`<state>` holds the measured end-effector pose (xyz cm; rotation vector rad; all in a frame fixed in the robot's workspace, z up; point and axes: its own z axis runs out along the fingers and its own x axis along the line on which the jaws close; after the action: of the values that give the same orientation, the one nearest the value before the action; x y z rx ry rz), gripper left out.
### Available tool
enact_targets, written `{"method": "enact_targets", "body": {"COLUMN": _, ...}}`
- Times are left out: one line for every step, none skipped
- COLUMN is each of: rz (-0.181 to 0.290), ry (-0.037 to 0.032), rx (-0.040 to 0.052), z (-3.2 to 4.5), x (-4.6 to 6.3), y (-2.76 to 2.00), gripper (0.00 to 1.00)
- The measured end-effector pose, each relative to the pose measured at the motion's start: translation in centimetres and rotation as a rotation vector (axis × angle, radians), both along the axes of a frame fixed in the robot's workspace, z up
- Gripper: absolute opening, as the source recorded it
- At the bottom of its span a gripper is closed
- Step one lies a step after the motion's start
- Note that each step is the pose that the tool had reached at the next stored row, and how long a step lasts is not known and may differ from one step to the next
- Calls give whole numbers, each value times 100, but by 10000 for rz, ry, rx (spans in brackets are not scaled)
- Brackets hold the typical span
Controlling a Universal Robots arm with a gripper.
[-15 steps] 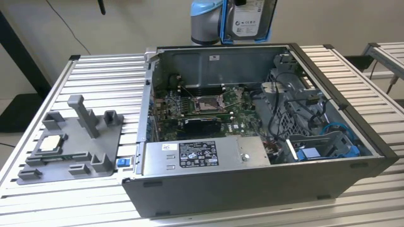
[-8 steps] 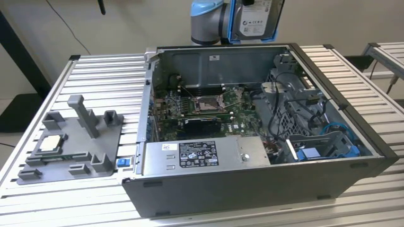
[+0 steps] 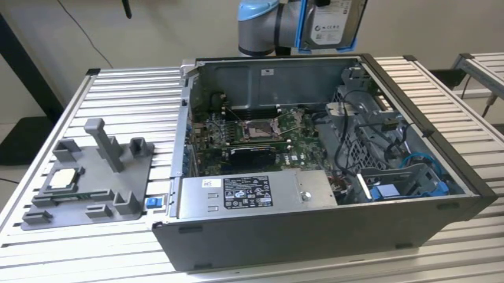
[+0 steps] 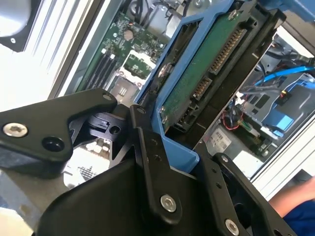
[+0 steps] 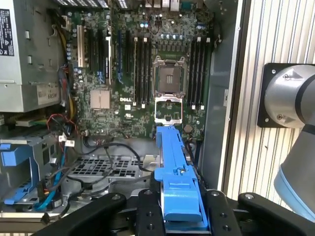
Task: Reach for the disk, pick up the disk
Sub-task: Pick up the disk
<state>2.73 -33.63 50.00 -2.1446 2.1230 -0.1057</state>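
Disk (image 3: 332,25): silver-grey, white printed label, blue side rails, green circuit board underneath. Gripper (image 5: 179,216): black linkages. Computer case (image 3: 315,236): dark grey, green motherboard (image 5: 142,64) inside. Stand (image 3: 94,183): grey plastic. Bench (image 3: 126,100): ribbed silver slats.

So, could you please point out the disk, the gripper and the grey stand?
disk (image 3: 329,23): exterior view, its white label.
gripper (image 5: 179,206): first wrist view, between the fingertips.
grey stand (image 3: 98,154): exterior view, its tall post.
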Motion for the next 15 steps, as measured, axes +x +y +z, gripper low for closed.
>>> {"method": "enact_targets", "body": {"rz": -1, "ry": 0, "rx": 1, "z": 0, "x": 34, "y": 0, "gripper": 0}}
{"method": "enact_targets", "body": {"rz": -1, "ry": 0, "rx": 1, "z": 0, "x": 64, "y": 0, "gripper": 0}}
{"method": "enact_targets", "body": {"rz": 0, "ry": 0, "rx": 1, "z": 0, "x": 95, "y": 0, "gripper": 0}}
{"method": "enact_targets", "body": {"rz": 0, "ry": 0, "rx": 2, "z": -1, "x": 126, "y": 0, "gripper": 0}}
{"method": "enact_targets", "body": {"rz": -1, "ry": 0, "rx": 2, "z": -1, "x": 155, "y": 0, "gripper": 0}}
{"method": "enact_targets", "body": {"rz": 0, "ry": -1, "rx": 3, "z": -1, "x": 183, "y": 0, "gripper": 0}}
{"method": "enact_targets", "body": {"rz": 0, "ry": -1, "rx": 3, "z": -2, "x": 210, "y": 0, "gripper": 0}}
{"method": "enact_targets", "body": {"rz": -1, "ry": -1, "rx": 4, "z": -2, "x": 237, "y": -1, "gripper": 0}}
{"method": "enact_targets", "body": {"rz": -1, "ry": -1, "rx": 3, "z": -1, "x": 260, "y": 0, "gripper": 0}}
{"method": "enact_targets", "body": {"rz": 0, "ry": -1, "rx": 2, "z": -1, "x": 284, "y": 0, "gripper": 0}}
{"method": "enact_targets", "body": {"rz": 0, "ry": 0, "rx": 3, "z": -1, "x": 305, "y": 0, "gripper": 0}}
{"method": "enact_targets", "body": {"rz": 0, "ry": -1, "rx": 2, "z": -1, "x": 320, "y": 0, "gripper": 0}}
{"method": "enact_targets", "body": {"rz": 0, "ry": 0, "rx": 1, "z": 0, "x": 329, "y": 0, "gripper": 0}}
{"method": "enact_targets", "body": {"rz": 0, "ry": 0, "rx": 1, "z": 0, "x": 333, "y": 0, "gripper": 0}}
{"method": "enact_targets", "body": {"rz": -1, "ry": 0, "rx": 1, "z": -1, "x": 334, "y": 0, "gripper": 0}}
